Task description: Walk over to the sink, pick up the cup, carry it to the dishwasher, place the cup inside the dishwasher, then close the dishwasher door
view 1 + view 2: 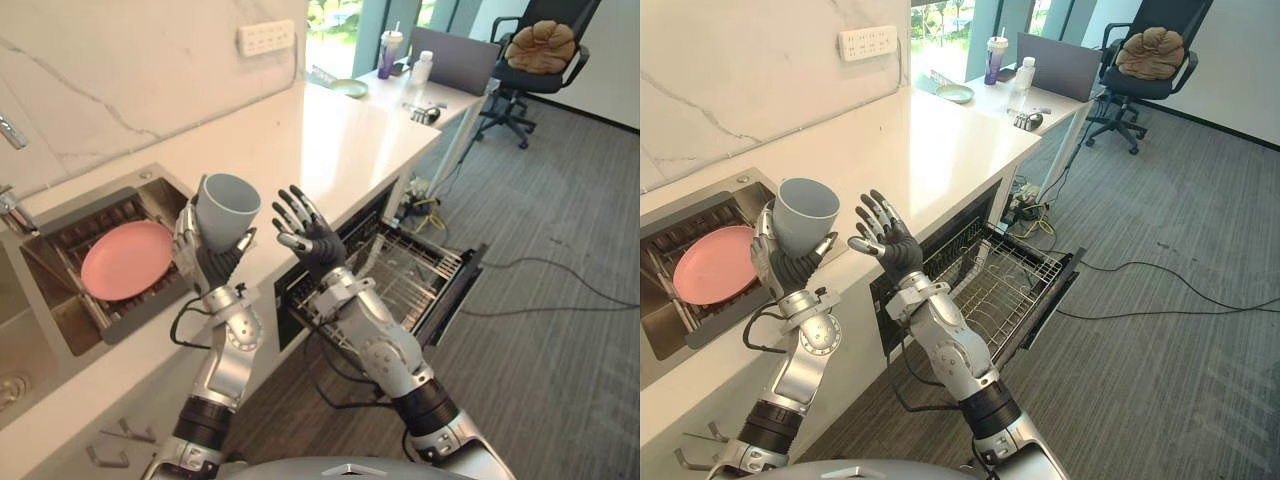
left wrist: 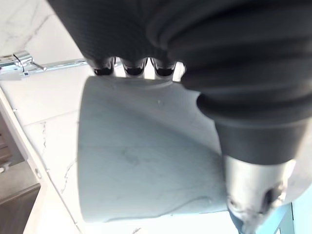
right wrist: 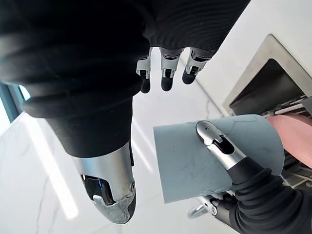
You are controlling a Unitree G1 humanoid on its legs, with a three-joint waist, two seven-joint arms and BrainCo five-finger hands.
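A pale grey-blue cup (image 1: 227, 209) is held upright above the counter's front edge, mouth up, with my left hand (image 1: 203, 255) shut round its lower body; the same cup (image 2: 141, 151) is seen close against the palm in the left wrist view. My right hand (image 1: 302, 234) is raised just right of the cup, open, fingers spread and holding nothing. Its fingers (image 3: 165, 70) show straight in the right wrist view, with the cup (image 3: 214, 156) beyond them. Lower right, the dishwasher (image 1: 410, 275) stands open with its wire rack pulled out.
The sink (image 1: 60, 320) lies at the left, with a pink plate (image 1: 127, 259) on a dark rack. A white counter (image 1: 330, 140) runs to the back. A desk with a tumbler (image 1: 389, 48), a laptop and an office chair (image 1: 540, 55) stands beyond. Cables lie on the carpet.
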